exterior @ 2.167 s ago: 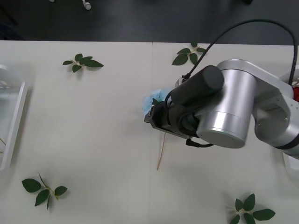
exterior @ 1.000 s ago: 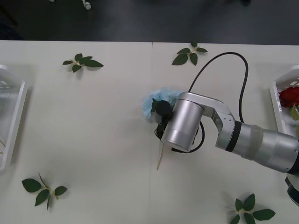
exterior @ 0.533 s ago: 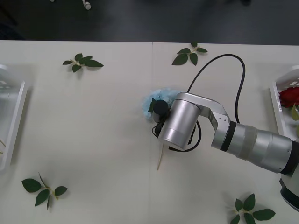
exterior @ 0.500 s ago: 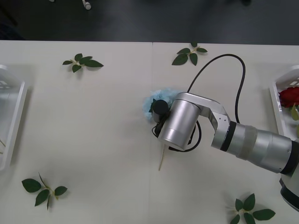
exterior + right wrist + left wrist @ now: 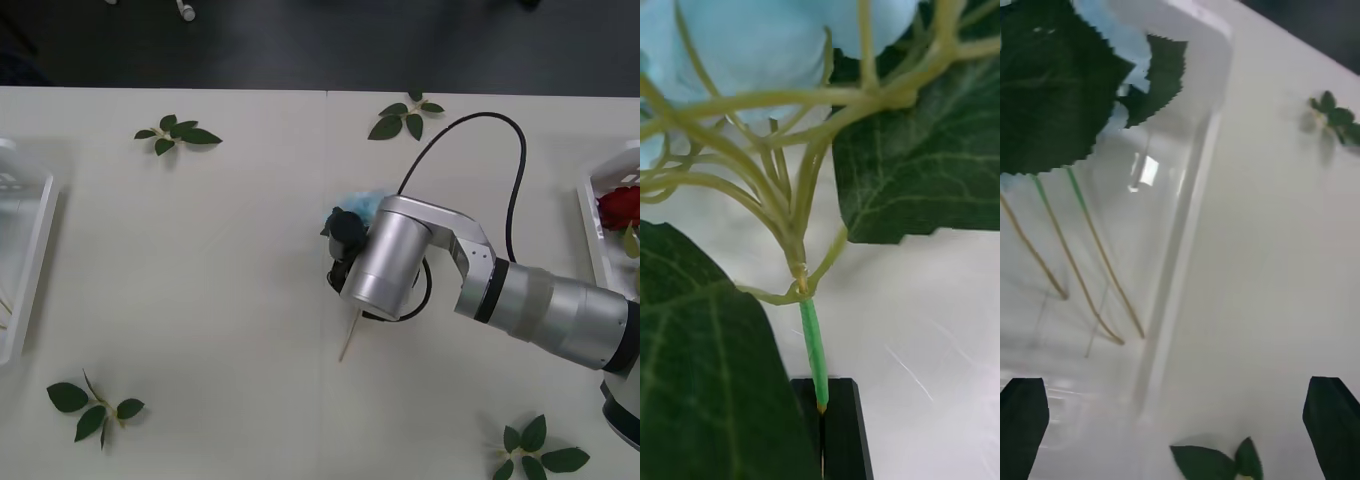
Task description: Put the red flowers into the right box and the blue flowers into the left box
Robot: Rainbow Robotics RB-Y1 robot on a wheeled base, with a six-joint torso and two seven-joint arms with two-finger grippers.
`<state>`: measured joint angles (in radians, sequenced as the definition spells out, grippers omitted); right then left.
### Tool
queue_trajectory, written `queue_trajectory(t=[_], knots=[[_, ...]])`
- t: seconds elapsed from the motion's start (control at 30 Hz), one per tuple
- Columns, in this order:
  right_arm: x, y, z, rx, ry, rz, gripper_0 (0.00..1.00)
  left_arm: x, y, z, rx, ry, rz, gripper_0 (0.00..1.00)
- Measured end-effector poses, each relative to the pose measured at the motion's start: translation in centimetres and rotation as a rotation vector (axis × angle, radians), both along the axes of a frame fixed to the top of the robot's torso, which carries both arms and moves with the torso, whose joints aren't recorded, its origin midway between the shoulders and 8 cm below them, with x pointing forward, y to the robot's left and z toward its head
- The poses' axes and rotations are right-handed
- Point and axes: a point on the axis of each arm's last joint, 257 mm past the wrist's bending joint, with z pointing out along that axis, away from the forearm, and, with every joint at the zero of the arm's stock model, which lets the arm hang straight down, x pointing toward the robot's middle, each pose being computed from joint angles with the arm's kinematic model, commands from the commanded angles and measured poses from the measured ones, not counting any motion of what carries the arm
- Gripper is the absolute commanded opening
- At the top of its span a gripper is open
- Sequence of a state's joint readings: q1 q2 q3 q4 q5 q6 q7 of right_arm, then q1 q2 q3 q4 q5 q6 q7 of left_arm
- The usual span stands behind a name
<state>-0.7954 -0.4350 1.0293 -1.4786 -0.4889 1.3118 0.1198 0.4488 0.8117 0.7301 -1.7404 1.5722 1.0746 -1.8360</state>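
— One pale-blue hydrangea cluster of small papery petals, mid-tabletop, under the silver cylindrical right arm. Grasped?
— Yes. Right jaws, black and flat, clenched on its thin smooth green stem, just below the fork of pale stalks. Broad, veined, dark leaves on either side.
— Stem end?
— Bare, straw-coloured, poking out past the wrist.
— Left jaws?
— Spread wide, hovering above the glossy white plastic left box with its rounded rim. Inside, more blue hydrangeas: serrated leaves, long thin stems.
— Far right?
— Slotted white plastic right box at the tabletop's edge, dark-red rose within.
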Motion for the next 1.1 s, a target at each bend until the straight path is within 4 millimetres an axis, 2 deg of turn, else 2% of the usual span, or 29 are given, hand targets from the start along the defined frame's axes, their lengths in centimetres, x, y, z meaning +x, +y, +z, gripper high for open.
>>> queue_trajectory(t=[0.1, 0.23, 0.4, 0.5, 0.7, 0.87, 0.97, 1.1], knots=[[0.7, 0.3, 2.1, 0.039, -0.016, 0.035, 0.00, 0.2, -2.8, 1.9, -0.090, -0.056, -0.056, 1.00], [1.9, 0.7, 7.6, 0.116, -0.051, 0.148, 0.00, 0.2, -6.4, 4.3, -0.130, -0.143, -0.186, 1.00], [3.8, -0.6, 15.7, 0.188, -0.144, 0.243, 0.00, -0.9, -9.5, 4.5, -0.012, -0.183, -0.413, 1.00], [4.4, -1.5, 19.2, 0.185, -0.200, 0.323, 0.00, -1.0, -11.6, 5.2, -0.046, -0.210, -0.485, 1.00], [4.1, -3.7, 24.5, 0.112, -0.300, 0.597, 0.00, -1.5, -16.8, 6.4, 0.090, -0.421, -0.766, 1.00], [3.0, -4.5, 27.9, 0.106, -0.358, 0.734, 0.00, -2.3, -20.1, 7.6, 0.039, -0.504, -0.885, 1.00], [2.5, -3.8, 29.5, 0.069, -0.422, 0.877, 0.00, -3.0, -21.4, 8.0, 0.029, -0.531, -0.951, 1.00], [1.1, -1.4, 31.3, 0.024, -0.564, 1.131, 0.00, -3.6, -22.9, 8.5, 0.121, -0.625, -1.076, 1.00]])
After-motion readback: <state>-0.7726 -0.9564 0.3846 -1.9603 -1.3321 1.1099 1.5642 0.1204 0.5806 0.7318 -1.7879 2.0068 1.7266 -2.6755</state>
